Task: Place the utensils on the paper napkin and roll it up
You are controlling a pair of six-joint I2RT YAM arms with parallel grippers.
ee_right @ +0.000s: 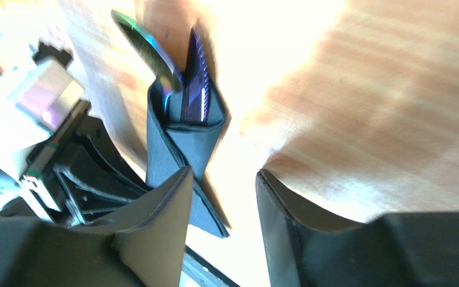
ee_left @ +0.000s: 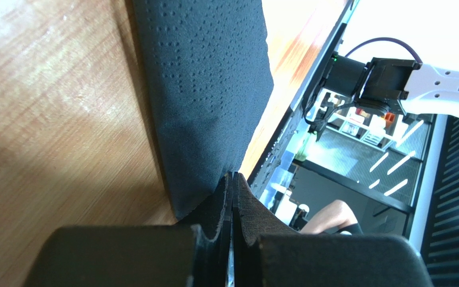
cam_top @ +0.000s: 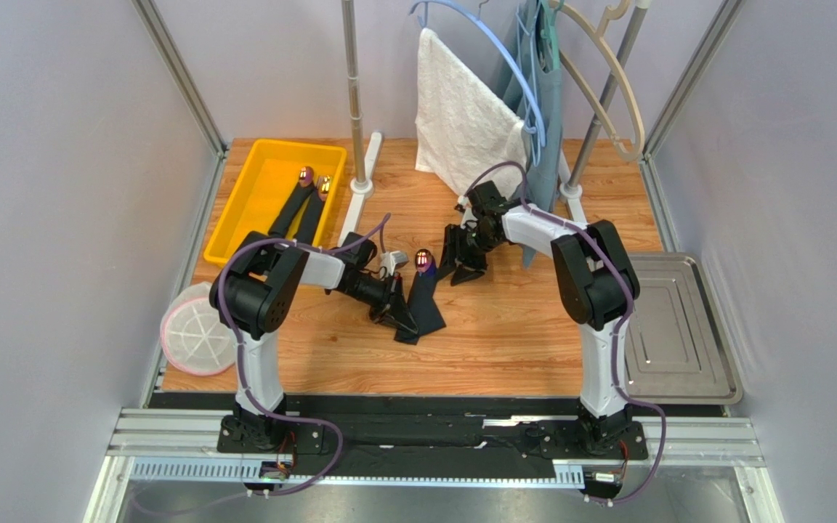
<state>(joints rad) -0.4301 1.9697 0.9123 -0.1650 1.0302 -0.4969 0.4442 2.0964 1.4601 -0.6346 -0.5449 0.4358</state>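
Left gripper (ee_left: 233, 182) clenched on the near end of the one rolled paper napkin (cam_top: 426, 305). Right gripper (ee_right: 223, 179) released, empty, just beside it. Roll lies mid-table (cam_top: 521, 338), long axis near-to-far. Two utensils (ee_right: 148, 51) poke out toward the far edge. Two more napkin-wrapped cutlery rolls (cam_top: 305, 202) lie in the yellow bin (cam_top: 240, 207).

Yellow bin (cam_top: 250, 196), white towel (cam_top: 461, 114), steel tray (cam_top: 674, 327)

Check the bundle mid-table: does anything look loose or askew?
Slightly. The paper napkin lies slanted and its lower end fans out loosely instead of rolled tight, pinched by the shut left gripper. The utensils poke out the top; nothing spilled.
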